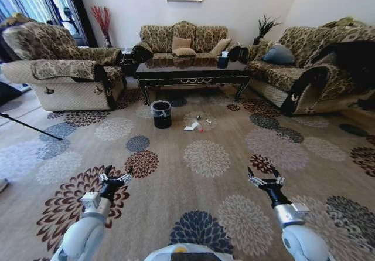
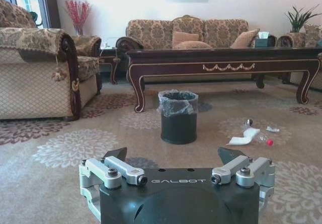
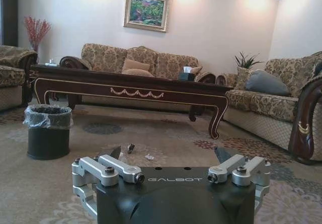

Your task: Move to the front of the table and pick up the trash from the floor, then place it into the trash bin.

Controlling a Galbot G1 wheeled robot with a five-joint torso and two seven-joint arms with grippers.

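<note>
Pincers first: my left pincer [image 1: 115,177] and my right pincer [image 1: 265,180] both hang low in front of me over the carpet [image 1: 205,202], jaws spread wide and holding nothing, each pointed toward the desk [image 1: 193,73]. I judge they are carried forward and empty like this because I am not yet at the desk front and there is nothing within reach to grip.

Well ahead of both pincers, between them and nearer the desk than me, lies the trash [image 1: 196,124] on the carpet. From my left pincer it sits ahead and to the right: a crumpled white paper [image 2: 244,137] whose long axis runs slantwise, one end toward the desk, with a small clear bottle [image 2: 262,139] beside it lying on its side, red cap turned roughly toward me. A white scrap [image 2: 272,129] and a tiny dark bit [image 2: 248,122] lie just beyond.

The trash bin [image 1: 161,114] stands upright ahead of my left pincer, just left of the litter, liner folded over its rim, probably set close so the carry is short.
</note>
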